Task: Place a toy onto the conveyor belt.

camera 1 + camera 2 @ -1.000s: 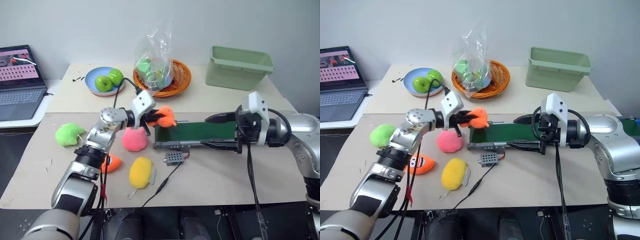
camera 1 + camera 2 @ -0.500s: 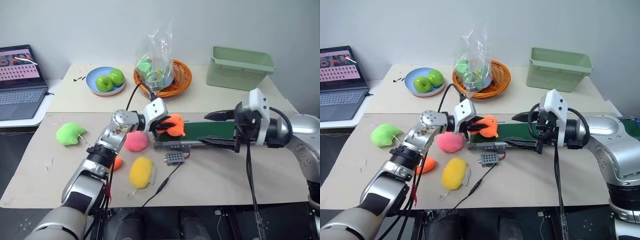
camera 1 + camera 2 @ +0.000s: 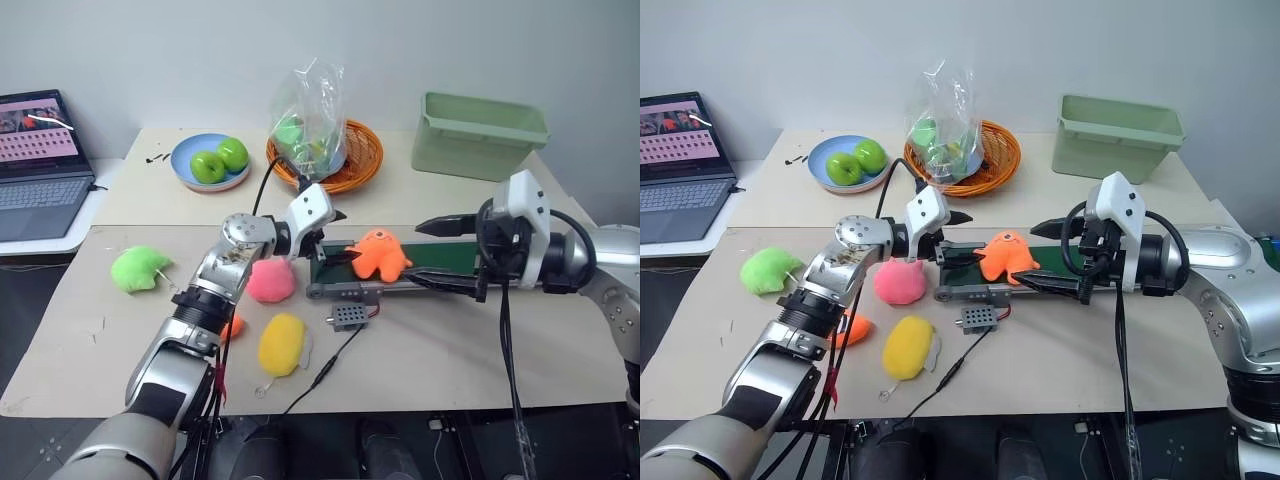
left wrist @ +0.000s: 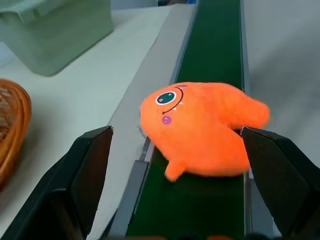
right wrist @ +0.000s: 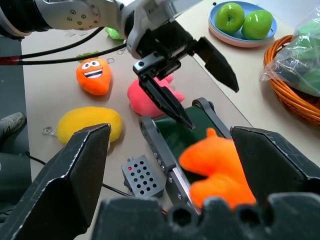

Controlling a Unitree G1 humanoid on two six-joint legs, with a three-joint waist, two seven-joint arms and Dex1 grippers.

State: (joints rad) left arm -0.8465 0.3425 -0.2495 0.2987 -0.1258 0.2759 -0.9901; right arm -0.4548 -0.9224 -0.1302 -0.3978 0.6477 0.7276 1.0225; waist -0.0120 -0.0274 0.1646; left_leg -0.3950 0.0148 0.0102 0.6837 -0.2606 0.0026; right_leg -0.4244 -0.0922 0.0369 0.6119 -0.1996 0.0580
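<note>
Toy released on the belt; I judge the placing step done.
The toy lies on the conveyor belt; left gripper at its nine o'clock, jaws open and empty; right gripper jaws spread too. Next I'd back off.

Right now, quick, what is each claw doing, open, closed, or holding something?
Left claw: open, holding nothing; the small orange plush toy lies free on the dark green conveyor belt.
Right claw: open, holding nothing.

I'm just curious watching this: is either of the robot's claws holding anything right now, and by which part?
Nothing is held. The left gripper is open beside the orange toy, which lies on the conveyor belt; the right gripper is open too.
</note>
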